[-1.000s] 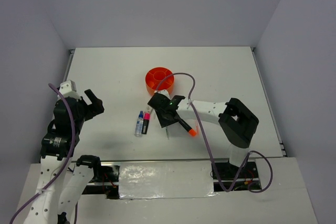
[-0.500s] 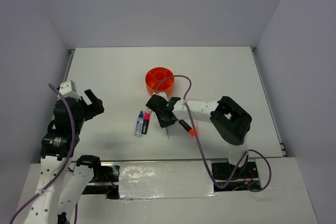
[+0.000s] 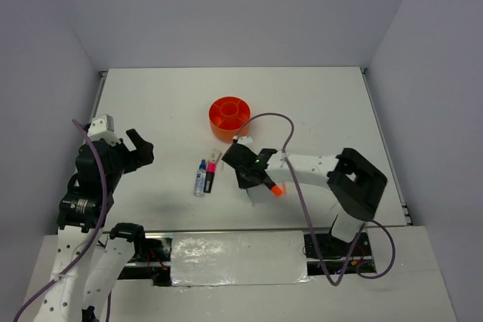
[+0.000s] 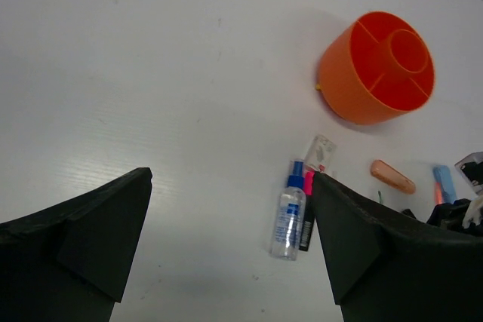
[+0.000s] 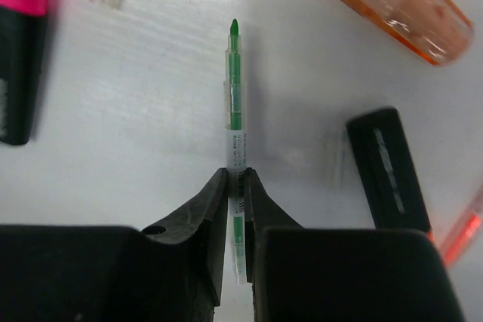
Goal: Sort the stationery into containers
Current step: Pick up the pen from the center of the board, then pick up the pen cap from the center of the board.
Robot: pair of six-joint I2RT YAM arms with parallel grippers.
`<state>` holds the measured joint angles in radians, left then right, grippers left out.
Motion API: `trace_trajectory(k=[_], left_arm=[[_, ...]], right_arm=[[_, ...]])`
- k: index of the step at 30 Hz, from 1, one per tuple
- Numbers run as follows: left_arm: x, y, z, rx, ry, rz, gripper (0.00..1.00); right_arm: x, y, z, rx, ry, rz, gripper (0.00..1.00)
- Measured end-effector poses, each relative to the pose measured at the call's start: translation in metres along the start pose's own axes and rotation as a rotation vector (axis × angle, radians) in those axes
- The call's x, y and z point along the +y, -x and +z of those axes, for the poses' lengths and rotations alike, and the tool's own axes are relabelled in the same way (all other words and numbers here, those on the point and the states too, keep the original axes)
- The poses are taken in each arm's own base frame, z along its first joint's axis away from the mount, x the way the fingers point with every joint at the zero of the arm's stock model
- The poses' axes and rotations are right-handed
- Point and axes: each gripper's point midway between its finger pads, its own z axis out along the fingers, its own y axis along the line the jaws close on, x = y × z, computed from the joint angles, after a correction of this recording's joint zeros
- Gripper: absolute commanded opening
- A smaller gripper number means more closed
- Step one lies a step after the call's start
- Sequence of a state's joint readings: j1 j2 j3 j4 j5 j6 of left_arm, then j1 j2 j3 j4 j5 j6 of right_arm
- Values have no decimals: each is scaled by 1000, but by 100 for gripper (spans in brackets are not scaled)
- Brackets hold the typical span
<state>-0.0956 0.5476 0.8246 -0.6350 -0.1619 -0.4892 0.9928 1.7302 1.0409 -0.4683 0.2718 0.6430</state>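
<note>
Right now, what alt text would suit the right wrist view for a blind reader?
The right gripper pinches a thin green-tipped pen just above the white table. A pink-black highlighter, a peach piece and a black-bodied highlighter lie around it.
</note>
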Motion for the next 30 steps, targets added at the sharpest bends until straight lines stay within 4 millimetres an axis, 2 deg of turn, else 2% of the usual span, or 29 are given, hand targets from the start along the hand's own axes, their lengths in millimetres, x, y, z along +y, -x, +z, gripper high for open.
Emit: trace_trajectory(k=[2, 4, 5, 7, 10, 12, 13, 14, 15, 18, 21, 23, 26, 30], left_arm=[[-13, 1, 0, 7, -72, 15, 99], [-31, -1, 2, 30, -159, 13, 99], [-40, -3, 3, 44, -205, 11, 99], [-65, -7, 7, 65, -307, -3, 99], [-104, -32, 9, 138, -430, 3, 99], [-135, -58, 10, 211, -467, 61, 99], [-152, -74, 10, 260, -483, 103, 99], [-174, -96, 11, 321, -487, 161, 99], [-193, -109, 13, 348, -485, 209, 99], [-230, -159, 47, 434, -391, 328, 98], [-223, -198, 79, 483, -273, 411, 91], [-214, -210, 92, 502, -205, 457, 87], [-212, -216, 108, 502, -154, 480, 82], [-208, -215, 118, 513, -151, 483, 81]], right_arm=[[-4, 4, -24, -40, 31, 32, 0], [-4, 21, -63, -133, 102, 83, 0], [-4, 33, -87, -199, 151, 114, 0], [-9, 62, -153, -378, 269, 199, 0], [-31, 82, -222, -563, 363, 295, 0], [-50, 83, -252, -631, 377, 341, 0], [-59, 82, -259, -646, 366, 355, 0], [-66, 79, -262, -651, 351, 363, 0], [-72, 74, -261, -643, 336, 362, 0], [-85, 59, -260, -617, 302, 357, 0], [-94, 46, -258, -599, 295, 351, 0], [-98, 38, -257, -589, 295, 346, 0], [-103, 32, -261, -587, 298, 343, 0], [-105, 28, -257, -574, 288, 326, 0]])
